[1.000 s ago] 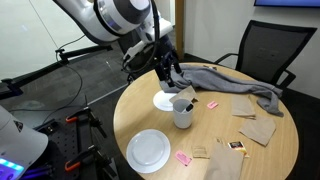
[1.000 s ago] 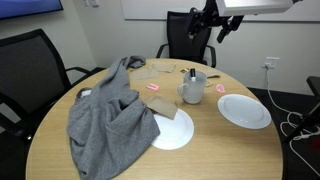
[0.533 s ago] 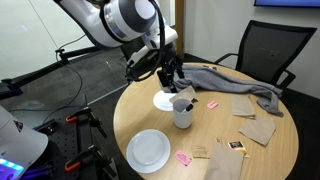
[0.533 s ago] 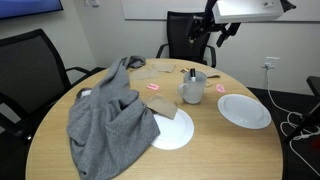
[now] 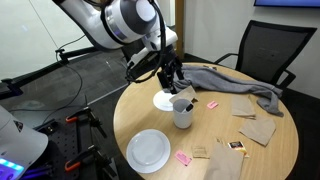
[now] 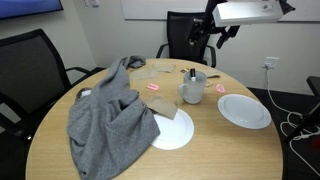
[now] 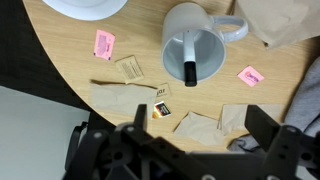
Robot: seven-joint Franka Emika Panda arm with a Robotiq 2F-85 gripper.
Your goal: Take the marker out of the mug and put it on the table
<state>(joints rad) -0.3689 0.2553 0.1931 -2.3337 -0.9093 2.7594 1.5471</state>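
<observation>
The light grey-white mug (image 5: 183, 113) stands upright near the middle of the round tan table (image 5: 270, 150). It also shows in the other exterior view (image 6: 192, 89). The dark marker (image 7: 189, 61) stands inside the mug (image 7: 196, 40), its tip above the rim in an exterior view (image 6: 192, 73). My gripper (image 5: 175, 79) hangs in the air above and behind the mug, apart from it. It also shows in an exterior view (image 6: 208, 40). In the wrist view the jaws (image 7: 200, 121) are open and empty, with the mug below them.
A white plate (image 5: 148, 150) lies near the table edge. Another plate (image 5: 163, 101) lies partly under a grey cloth (image 6: 108, 112). Brown napkins (image 7: 120, 96), pink packets (image 7: 104, 43) and small sachets lie around the mug. Black chairs (image 5: 262, 52) stand by the table.
My gripper has moved a little closer toward the mug over the table. The mug, marker and other things have not moved.
</observation>
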